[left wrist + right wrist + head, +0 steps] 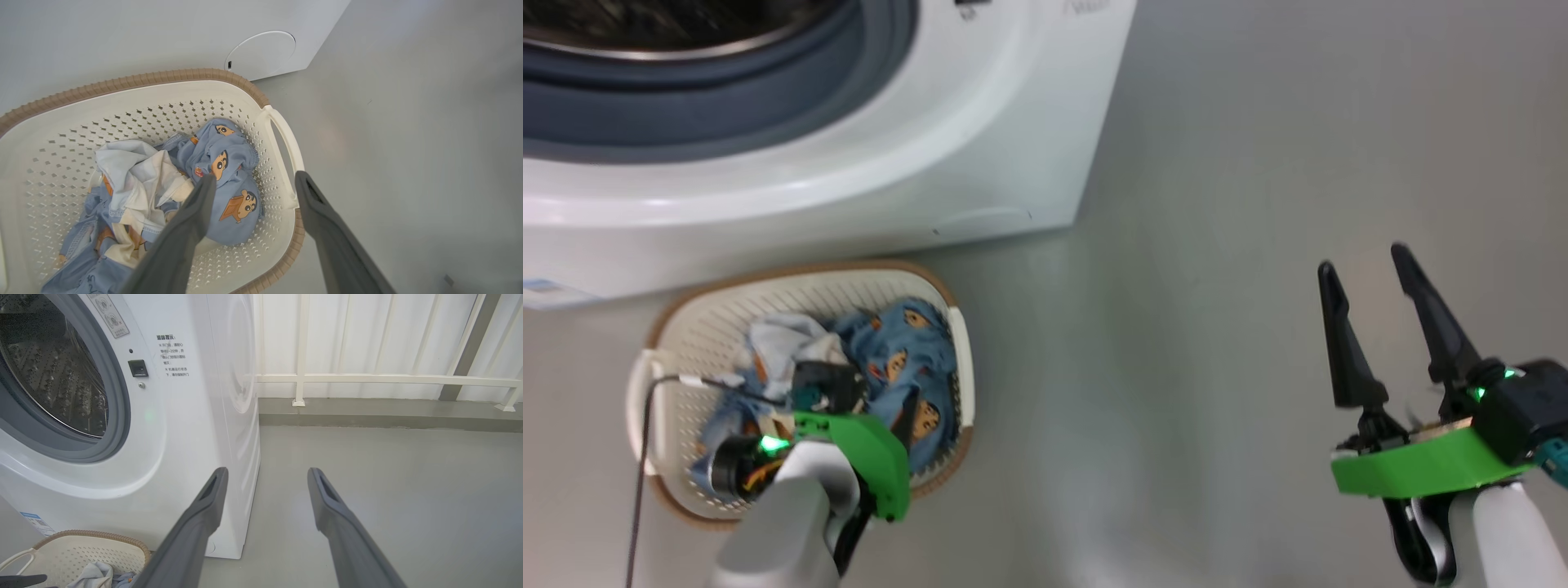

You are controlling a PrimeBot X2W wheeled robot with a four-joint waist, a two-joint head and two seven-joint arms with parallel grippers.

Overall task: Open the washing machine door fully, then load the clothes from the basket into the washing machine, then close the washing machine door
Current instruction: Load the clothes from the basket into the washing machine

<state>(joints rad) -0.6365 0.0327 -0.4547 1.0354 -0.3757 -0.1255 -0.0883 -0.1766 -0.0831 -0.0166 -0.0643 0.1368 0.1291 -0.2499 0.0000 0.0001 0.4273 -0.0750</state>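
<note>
Over the basket (61,122) of clothes (229,163), left claw (255,177) wide, empty; right claw (1364,260) wide over floor (1217,327)

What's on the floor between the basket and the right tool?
Nothing: in the head view, bare grey floor runs from the basket to the right tool.

Chinese notice (173,355) headed 温馨提示, on the washing machine (188,449) front
</note>
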